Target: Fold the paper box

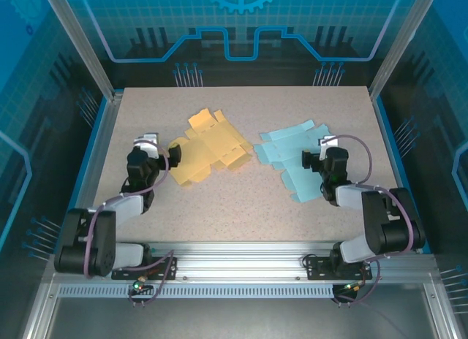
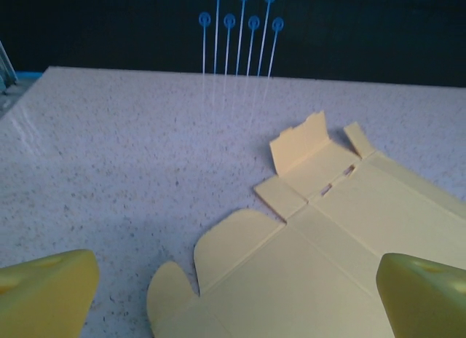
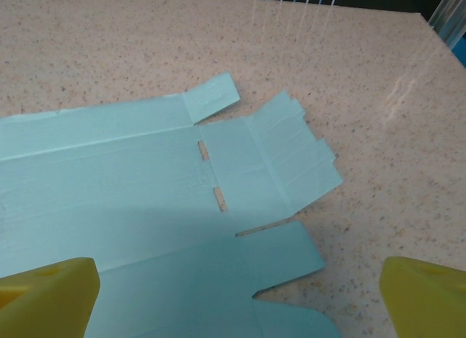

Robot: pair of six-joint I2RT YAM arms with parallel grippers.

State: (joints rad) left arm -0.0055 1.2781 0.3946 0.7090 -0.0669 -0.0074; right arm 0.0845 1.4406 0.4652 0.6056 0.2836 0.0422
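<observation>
Left gripper (image 2: 233, 301), right gripper (image 3: 233, 301) spread wide, empty; I see yellow box blank (image 2: 349, 229), teal box blank (image 3: 109, 192) unfolded; bare tabletop (image 2: 109, 170) beyond edges.

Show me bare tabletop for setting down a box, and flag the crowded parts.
Free: the strip between both blanks and the far edge of the table; the near middle in front of them. Crowded: the centre band, where yellow blank and blue blank nearly meet, left gripper and right gripper open at their outer ends.

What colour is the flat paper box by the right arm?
The box is pale turquoise, best seen in the right wrist view.
</observation>
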